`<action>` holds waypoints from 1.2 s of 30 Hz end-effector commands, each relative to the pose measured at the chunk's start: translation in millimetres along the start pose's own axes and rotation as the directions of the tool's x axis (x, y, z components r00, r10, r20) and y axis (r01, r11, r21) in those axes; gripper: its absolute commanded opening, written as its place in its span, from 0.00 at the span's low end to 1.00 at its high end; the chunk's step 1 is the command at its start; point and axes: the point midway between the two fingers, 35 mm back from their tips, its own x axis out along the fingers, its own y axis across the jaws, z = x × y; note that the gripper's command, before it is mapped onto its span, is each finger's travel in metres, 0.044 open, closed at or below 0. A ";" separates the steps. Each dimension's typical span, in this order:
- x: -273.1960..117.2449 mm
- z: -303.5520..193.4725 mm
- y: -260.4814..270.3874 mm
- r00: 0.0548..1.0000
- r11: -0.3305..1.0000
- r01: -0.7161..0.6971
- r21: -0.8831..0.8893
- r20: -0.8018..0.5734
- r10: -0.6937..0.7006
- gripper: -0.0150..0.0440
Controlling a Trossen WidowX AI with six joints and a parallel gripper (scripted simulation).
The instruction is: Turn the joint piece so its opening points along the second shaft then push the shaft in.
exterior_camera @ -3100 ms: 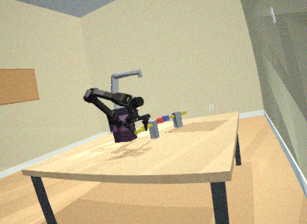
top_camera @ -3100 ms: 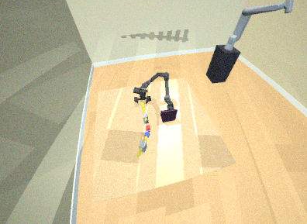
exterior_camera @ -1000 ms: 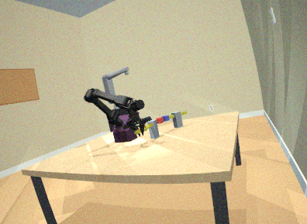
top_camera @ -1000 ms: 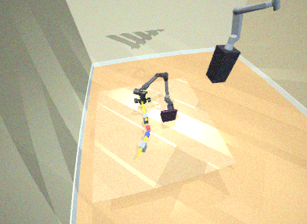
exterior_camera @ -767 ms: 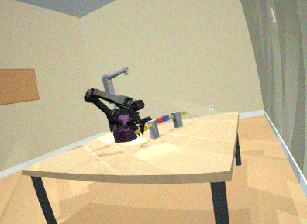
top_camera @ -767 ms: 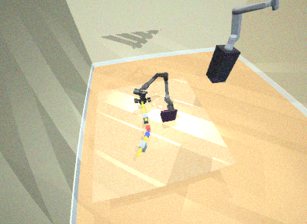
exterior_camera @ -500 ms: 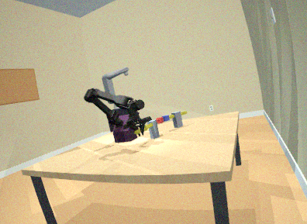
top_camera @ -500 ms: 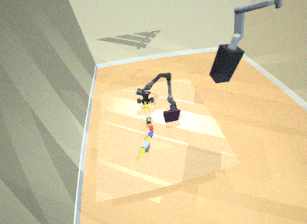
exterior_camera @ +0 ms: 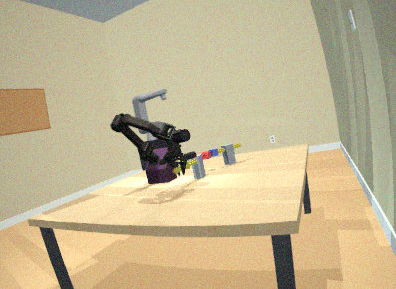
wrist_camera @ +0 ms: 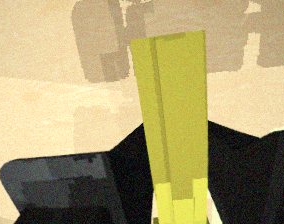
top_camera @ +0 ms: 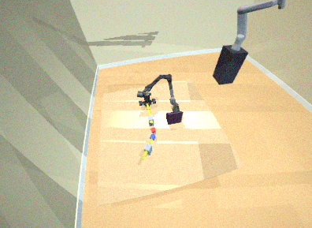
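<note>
My gripper (top_camera: 147,103) (exterior_camera: 183,167) (wrist_camera: 169,124) is shut on the second shaft, a yellow bar (top_camera: 148,110) (exterior_camera: 191,163) (wrist_camera: 179,100), near its outer end. The bar passes through the nearer grey block (top_camera: 151,121) (exterior_camera: 199,169). Beyond that block are a red piece (top_camera: 153,130) (exterior_camera: 206,155) and a blue piece (top_camera: 152,136) (exterior_camera: 214,152) of the hinged joint. The first yellow shaft (top_camera: 144,155) (exterior_camera: 237,145) runs from the blue piece through the other grey block (top_camera: 148,149) (exterior_camera: 229,155). The views are too coarse to tell whether the bar's inner end is inside the joint's opening.
The arm's dark purple base (top_camera: 174,117) (exterior_camera: 161,173) stands on the wooden table (exterior_camera: 240,206) beside the row of parts. The arm arches over from it to the outer end of the second shaft. A grey arm on a black pedestal (top_camera: 230,65) stands away from the table.
</note>
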 end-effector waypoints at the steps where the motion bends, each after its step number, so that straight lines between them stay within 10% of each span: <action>1: 1.3 -0.4 -0.7 0.999 0.999 0.033 0.000 -0.003 -0.033 0.37; 36: 0.3 -27.6 0.3 0.998 0.998 0.061 0.000 -0.005 -0.061 0.25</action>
